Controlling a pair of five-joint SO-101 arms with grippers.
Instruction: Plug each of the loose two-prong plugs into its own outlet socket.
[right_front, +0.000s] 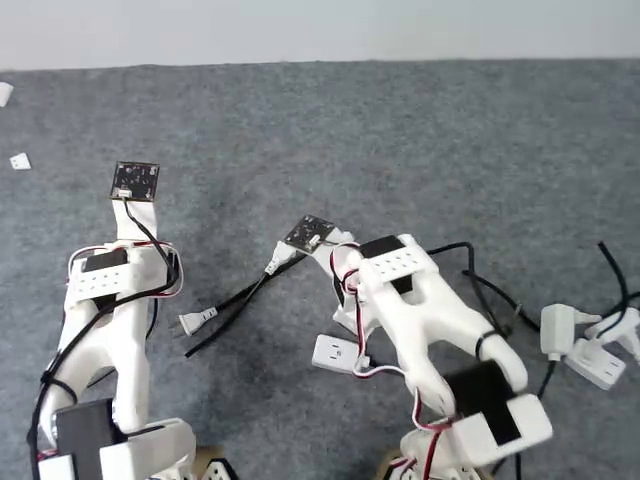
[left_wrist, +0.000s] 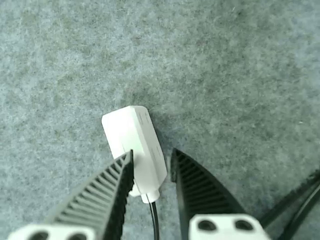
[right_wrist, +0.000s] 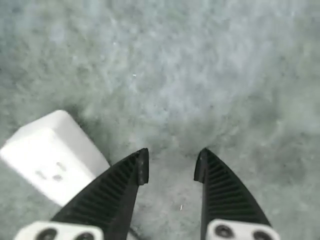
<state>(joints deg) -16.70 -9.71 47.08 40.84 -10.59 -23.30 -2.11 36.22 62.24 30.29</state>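
Left gripper (left_wrist: 152, 154) straddles white plastic outlet block (left_wrist: 131, 132), jaws apart.
Its long axis runs ahead; right gripper (right_wrist: 172, 152) gapes over grey carpet (right_wrist: 210, 75).

L arm (right_front: 100, 330) stretches straight fwd from its base, wrist pitched down. R arm (right_front: 440, 320) leans diagonally inward toward the L one, elbow bent, wrist also pitched down. L gripper (left_wrist: 152, 154): dark ribbed fingers (left_wrist: 107, 195) point down, parted w/ a narrow gap. R gripper (right_wrist: 172, 152): tips parted wider, also aimed down.
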